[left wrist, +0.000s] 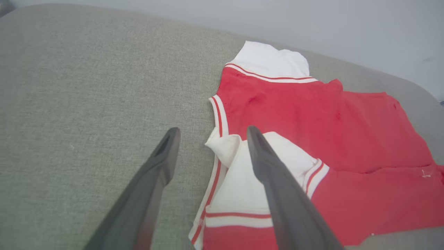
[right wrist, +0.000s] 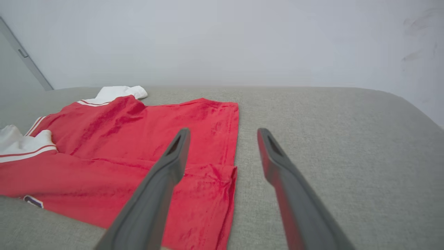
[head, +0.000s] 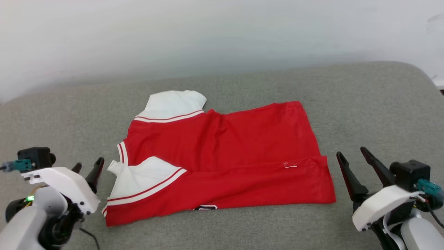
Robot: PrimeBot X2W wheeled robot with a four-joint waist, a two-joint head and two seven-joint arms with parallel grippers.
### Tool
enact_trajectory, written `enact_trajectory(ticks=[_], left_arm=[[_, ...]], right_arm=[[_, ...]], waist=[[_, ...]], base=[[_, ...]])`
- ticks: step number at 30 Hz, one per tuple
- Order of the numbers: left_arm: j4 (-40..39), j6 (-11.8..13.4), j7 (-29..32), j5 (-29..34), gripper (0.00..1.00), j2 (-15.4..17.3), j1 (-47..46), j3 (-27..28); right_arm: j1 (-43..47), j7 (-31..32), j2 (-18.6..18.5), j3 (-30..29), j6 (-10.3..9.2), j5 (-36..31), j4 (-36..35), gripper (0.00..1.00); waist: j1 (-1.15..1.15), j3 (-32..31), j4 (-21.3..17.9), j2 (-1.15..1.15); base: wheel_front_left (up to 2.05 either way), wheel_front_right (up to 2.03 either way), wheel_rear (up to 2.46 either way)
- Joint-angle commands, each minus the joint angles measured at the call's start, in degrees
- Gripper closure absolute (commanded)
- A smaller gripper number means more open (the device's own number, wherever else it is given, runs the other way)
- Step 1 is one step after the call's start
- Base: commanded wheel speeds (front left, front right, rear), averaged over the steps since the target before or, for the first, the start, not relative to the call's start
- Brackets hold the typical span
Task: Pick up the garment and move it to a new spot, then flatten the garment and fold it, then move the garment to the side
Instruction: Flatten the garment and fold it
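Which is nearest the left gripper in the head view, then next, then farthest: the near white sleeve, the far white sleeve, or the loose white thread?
1. Near white sleeve, just right of the left gripper.
2. Far white sleeve, on the shirt's far side.
3. Loose white thread, well off to the right.

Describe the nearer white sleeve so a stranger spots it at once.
A red garment lies on the grey cushion. Its nearer sleeve sits by the left gripper, folded onto the red body. The far sleeve sticks out beyond it instead.
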Motion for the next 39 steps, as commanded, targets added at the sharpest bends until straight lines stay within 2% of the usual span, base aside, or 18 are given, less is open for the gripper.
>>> enact_trajectory(ticks=[1,5,9,13,18,21,22,23,24,27,31,33,39], left_arm=[[-1.1,0.2,1.6,-0.4,0.00,0.8,0.8,-0.1],[-5.1,1.5,12.6,-3.0,0.00,5.7,3.7,-2.0],[-7.7,3.4,20.5,-5.3,0.00,8.5,6.9,-3.6],[-7.9,5.1,23.0,-6.6,0.00,8.8,8.3,-3.7],[-6.4,5.5,24.3,-6.7,0.00,8.0,6.8,-4.2],[-4.6,4.8,26.1,-7.3,0.00,6.5,6.2,-5.6],[-4.0,4.7,26.1,-7.3,0.45,5.9,5.9,-5.9],[-3.4,4.5,25.8,-7.4,0.67,5.0,5.7,-6.0],[-3.0,4.0,25.7,-7.5,1.00,4.2,5.6,-6.3],[-2.1,2.8,24.8,-7.1,1.00,2.7,4.9,-7.0],[-1.8,1.7,21.6,-5.6,1.00,2.5,3.3,-6.5],[-2.9,1.7,19.5,-5.0,1.00,2.6,2.4,-5.6],[-8.9,3.2,14.5,-2.6,1.00,3.1,1.2,-3.8]], right_arm=[[1.0,0.5,0.4,-0.6,-0.06,-0.5,-1.3,0.00],[5.5,2.7,1.7,-3.5,-0.06,-3.8,-8.2,0.00],[8.2,5.1,3.2,-3.9,-0.06,-5.6,-14.7,0.00],[9.2,6.7,4.8,-3.7,-0.06,-6.4,-19.3,0.00],[9.5,8.3,5.6,-3.4,-0.06,-6.1,-22.4,0.00],[8.8,8.9,5.7,-3.3,-0.06,-5.6,-23.2,0.00],[8.6,8.9,5.6,-3.4,-0.06,-5.4,-23.4,0.00],[8.4,9.3,5.5,-3.6,-0.06,-5.3,-23.5,0.00],[8.2,9.5,5.3,-3.9,-0.06,-5.1,-23.8,0.00],[8.0,11.6,4.6,-5.5,-0.06,-4.0,-24.0,0.00],[7.0,16.8,3.2,-8.5,-0.06,-2.0,-23.4,0.00],[6.9,21.6,2.5,-10.3,-0.06,-0.9,-22.1,0.00],[4.1,41.6,-0.3,-12.3,-0.05,3.9,-17.2,0.00]], waist=[[0.00,-0.9,-0.6,0.00],[0.00,-1.5,-1.7,0.00],[0.00,-0.8,-3.5,0.00],[0.00,0.9,-5.1,0.00],[0.00,3.7,-6.1,0.00],[0.00,5.2,-6.5,0.00],[0.00,5.5,-6.6,0.00],[0.00,5.8,-6.6,0.00],[0.00,5.9,-6.6,0.00],[0.00,6.2,-6.0,0.00],[0.00,6.2,-4.4,0.00],[0.00,6.2,-3.5,0.00],[0.00,7.1,0.2,0.00]], base=[[0.00,0.00,0.00],[0.00,0.00,0.00],[0.00,0.00,0.00],[0.00,0.00,0.00],[0.00,0.00,0.00],[0.00,0.00,0.00],[0.00,0.00,0.00],[0.00,0.00,0.00],[0.00,0.00,0.00],[0.00,0.00,0.00],[0.00,0.00,0.00],[0.00,0.00,0.00],[0.00,0.00,0.00]])
